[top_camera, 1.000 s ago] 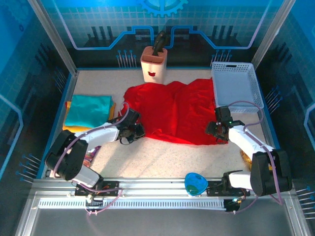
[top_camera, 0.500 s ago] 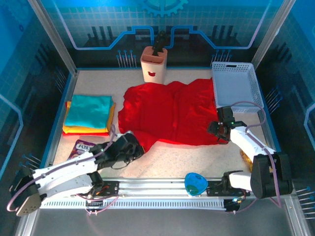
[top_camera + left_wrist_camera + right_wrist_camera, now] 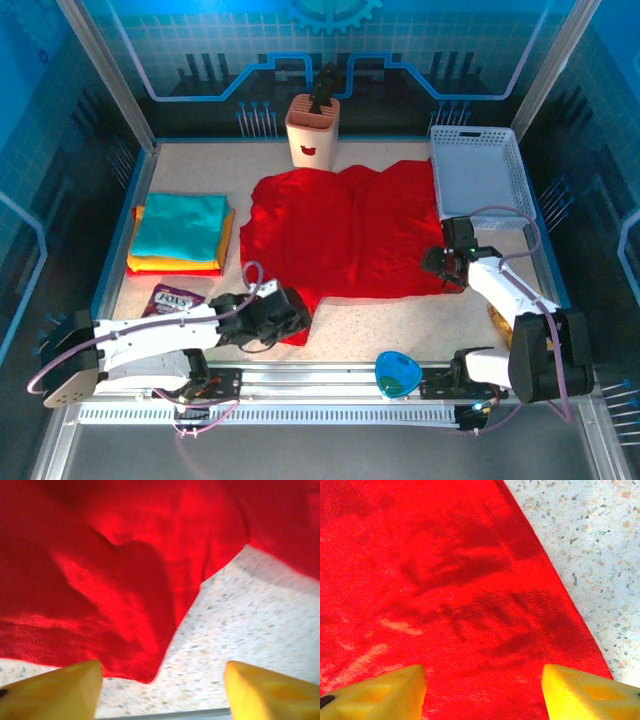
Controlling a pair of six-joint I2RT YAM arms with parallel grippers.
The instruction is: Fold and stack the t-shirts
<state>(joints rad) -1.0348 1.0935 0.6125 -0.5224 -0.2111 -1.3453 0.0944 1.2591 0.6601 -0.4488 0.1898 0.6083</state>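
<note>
In the top external view, a red t-shirt is seen spread across the middle of the speckled table. Its upper right edge reaches a white mesh basket. At the left of the frame a folded teal t-shirt is stacked on orange and yellow folded shirts, close beside the red one. A pale holder stands at upper centre, just beyond the red cloth. The left gripper is placed at a tongue of red cloth at the shirt's lower left. The right gripper is set at the shirt's lower right corner.

In the left wrist view, the left gripper is shown spread wide. A pointed corner of the red t-shirt ends near the finger at the lower left, and bare table is seen at the right.

In the right wrist view, the right gripper is likewise held wide apart. Both fingers are seen over the red t-shirt, whose hem runs diagonally down the right, with table at the upper right.
</note>
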